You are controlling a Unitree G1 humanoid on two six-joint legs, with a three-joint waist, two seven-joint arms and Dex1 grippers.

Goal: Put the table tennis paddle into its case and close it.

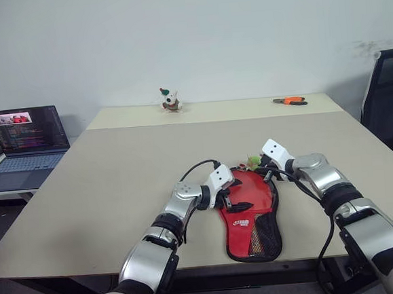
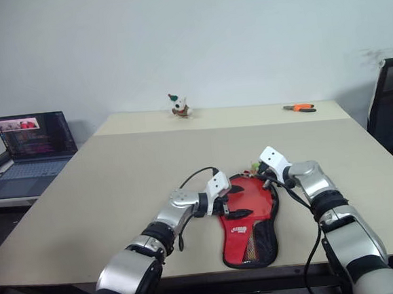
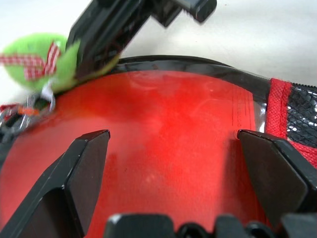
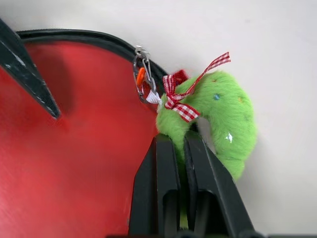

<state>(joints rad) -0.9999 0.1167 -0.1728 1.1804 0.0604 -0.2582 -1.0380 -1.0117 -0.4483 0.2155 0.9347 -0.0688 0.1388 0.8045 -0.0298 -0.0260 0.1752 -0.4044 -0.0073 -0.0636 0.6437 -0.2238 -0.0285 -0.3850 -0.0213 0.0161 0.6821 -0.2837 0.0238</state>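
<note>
Right gripper [image 4: 179,148]: fingers pinched on the green zipper tag [image 4: 218,119] at the case's round end.
Left gripper [image 3: 171,148]: fingers spread, over the case [image 1: 251,214] at its 9 o'clock edge.
Case: near table [image 1: 118,187] edge, red side up.
Advice: hold the fabric flat; draw the tag steadily along the zip.

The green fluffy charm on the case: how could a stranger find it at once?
On the beige table lies a red case. At its rounded far end the right gripper has its jaws shut on the green fluffy charm, the only green thing on the case, tied with a red checked ribbon.
</note>
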